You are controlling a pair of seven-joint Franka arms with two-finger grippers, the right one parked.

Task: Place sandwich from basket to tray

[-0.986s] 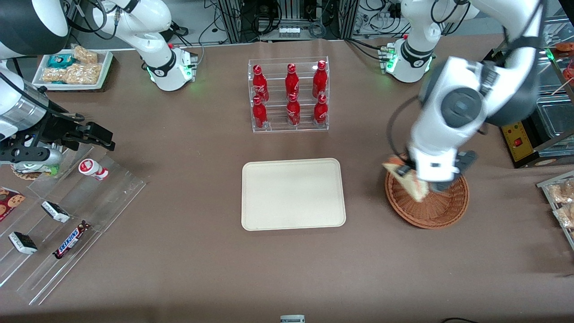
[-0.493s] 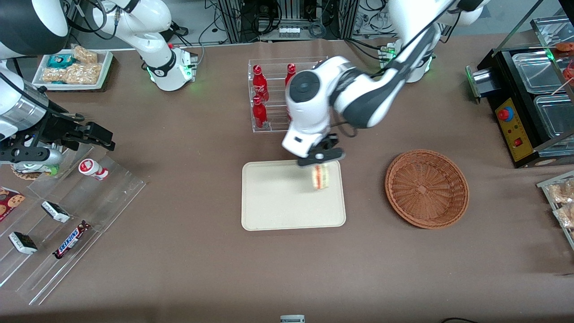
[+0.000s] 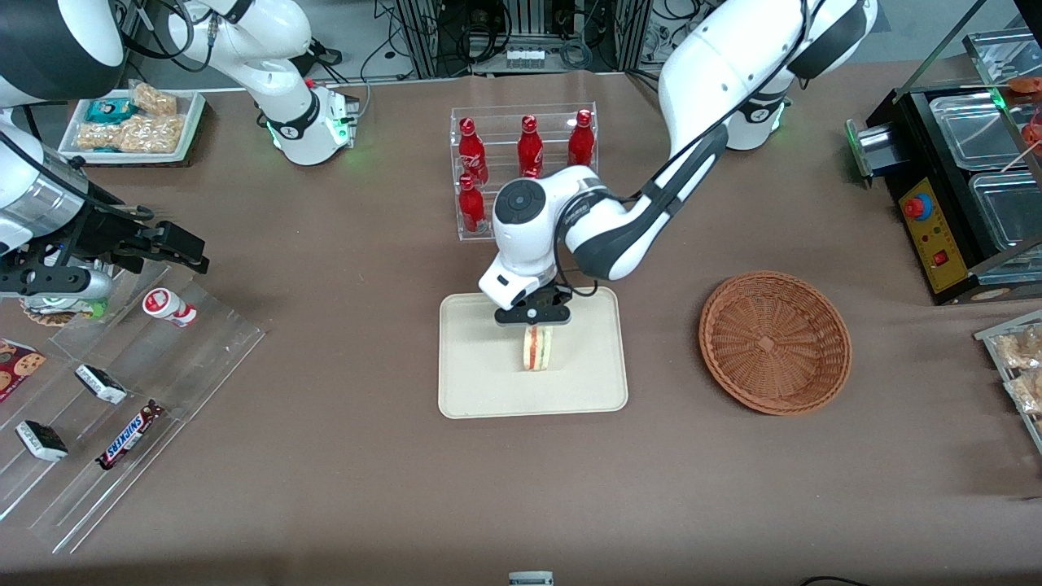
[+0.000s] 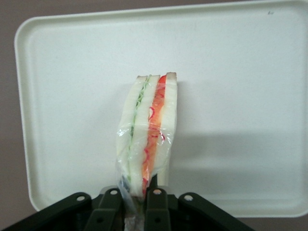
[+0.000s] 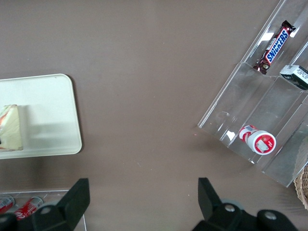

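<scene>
Gripper (image 3: 534,319) over tray (image 3: 480,391) w/ fingers (image 4: 156,209) pinched on sandwich (image 3: 536,348), which hangs just below it; basket (image 3: 774,342) apart.

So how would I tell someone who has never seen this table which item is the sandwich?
Find the cream tray at the table's middle, nearer the front camera than the rack of red bottles. Over it the left gripper is shut on the sandwich. It is the only wrapped wedge of white bread with red and green layers; the wicker basket beside the tray holds nothing.
</scene>
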